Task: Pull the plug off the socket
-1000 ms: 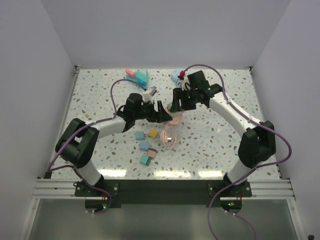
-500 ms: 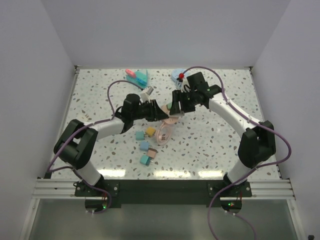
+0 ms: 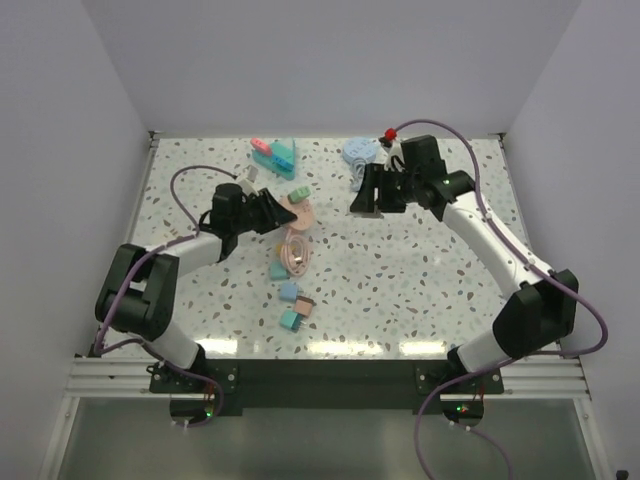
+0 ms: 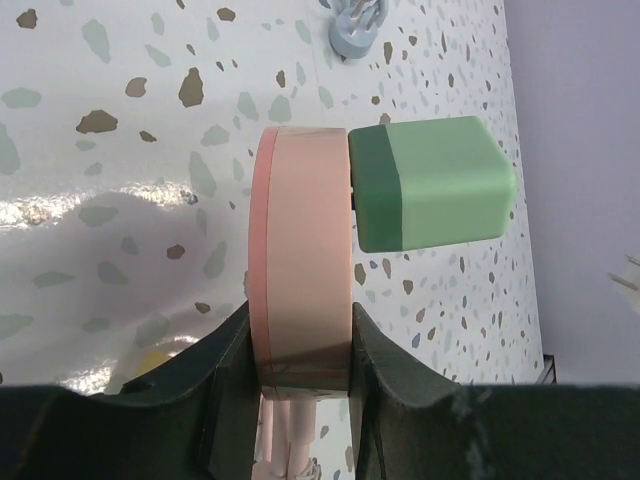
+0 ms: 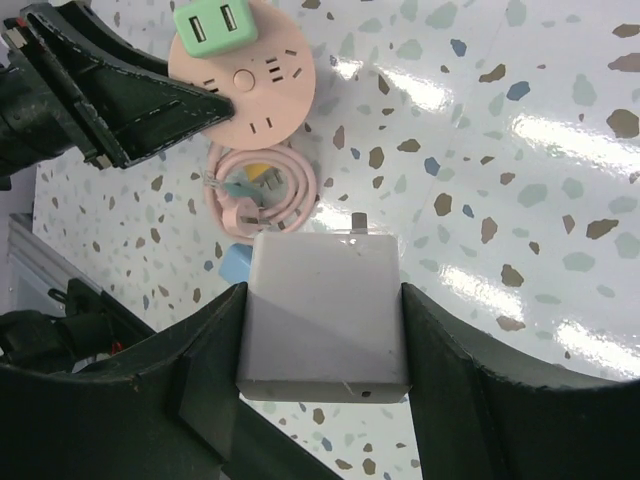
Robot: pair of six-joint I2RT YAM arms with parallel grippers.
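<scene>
My left gripper (image 4: pixel 300 325) is shut on the rim of the round pink socket (image 4: pixel 300 250), which the left wrist view shows edge-on. In the top view the socket (image 3: pixel 297 213) lies left of centre. A green plug (image 4: pixel 430 185) still sits in the socket's face (image 5: pixel 243 80). My right gripper (image 5: pixel 320 295) is shut on a white plug (image 5: pixel 322 315), a square block with its metal prong showing. It is held clear of the socket, to the right (image 3: pixel 364 197). The socket's pink cable (image 3: pixel 292 250) lies coiled below it.
Small blue, teal and yellow adapters (image 3: pixel 290 293) lie near the front left of the speckled table (image 3: pixel 430 270). Pink and teal blocks (image 3: pixel 275 152) and a pale blue item (image 3: pixel 357 150) sit at the back edge. White walls close in three sides.
The left gripper closed on the socket and drew it left. The right gripper rose with the white plug, so plug and socket are now apart.
</scene>
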